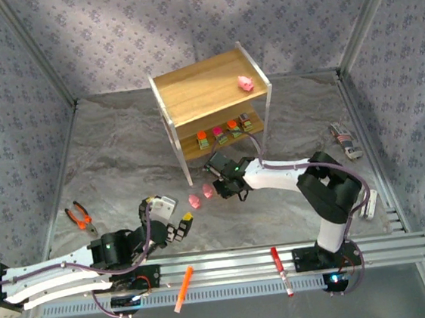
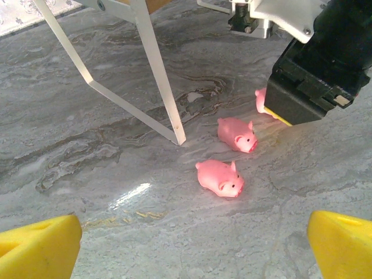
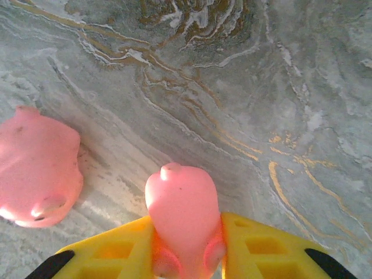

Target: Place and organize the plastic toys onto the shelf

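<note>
My right gripper (image 3: 186,250) is shut on a pink pig (image 3: 181,206), its yellow fingers (image 3: 261,247) pressed against both flanks just above the grey table. Another pig (image 3: 38,168) lies close to its left. In the left wrist view two pigs (image 2: 221,178) (image 2: 237,134) lie free on the table, and a third (image 2: 260,100) is half hidden behind the right gripper's black body. My left gripper (image 2: 192,250) stands open, short of them. One pig (image 1: 246,83) stands on the top of the shelf (image 1: 190,93). Several blocky toys (image 1: 225,132) line its lower tier.
Orange-handled pliers (image 1: 80,217) lie at the left. An orange marker (image 1: 183,289) and a red pen (image 1: 281,271) rest on the front rail. A small striped object (image 1: 345,141) sits at the right. The shelf's white front leg (image 2: 163,81) stands just left of the pigs.
</note>
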`<action>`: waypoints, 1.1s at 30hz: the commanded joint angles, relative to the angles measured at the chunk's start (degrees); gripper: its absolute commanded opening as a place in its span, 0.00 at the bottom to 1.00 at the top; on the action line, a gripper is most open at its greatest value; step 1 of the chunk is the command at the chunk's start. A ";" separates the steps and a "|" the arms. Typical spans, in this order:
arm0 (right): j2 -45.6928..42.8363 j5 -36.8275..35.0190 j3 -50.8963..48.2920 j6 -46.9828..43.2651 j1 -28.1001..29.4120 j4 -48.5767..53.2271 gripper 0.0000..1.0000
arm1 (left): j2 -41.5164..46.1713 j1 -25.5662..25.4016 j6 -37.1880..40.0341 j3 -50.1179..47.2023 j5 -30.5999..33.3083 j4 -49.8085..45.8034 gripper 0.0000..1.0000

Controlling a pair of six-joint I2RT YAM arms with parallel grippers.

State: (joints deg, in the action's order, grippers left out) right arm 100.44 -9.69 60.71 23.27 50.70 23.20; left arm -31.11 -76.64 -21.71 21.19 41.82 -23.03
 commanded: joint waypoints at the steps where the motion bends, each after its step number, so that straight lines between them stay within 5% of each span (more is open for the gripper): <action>1: -3.92 -2.37 2.09 -0.23 0.84 4.04 0.31 | 0.53 -0.44 0.37 1.05 0.54 0.09 1.00; 33: -27.77 -12.30 14.25 -0.27 3.64 26.09 0.31 | 0.88 -0.52 1.45 0.87 -1.09 0.79 1.00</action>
State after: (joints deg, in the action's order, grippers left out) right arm 74.67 -19.38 72.07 23.46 54.15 45.19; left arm -30.74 -76.64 -20.99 21.19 41.17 -22.96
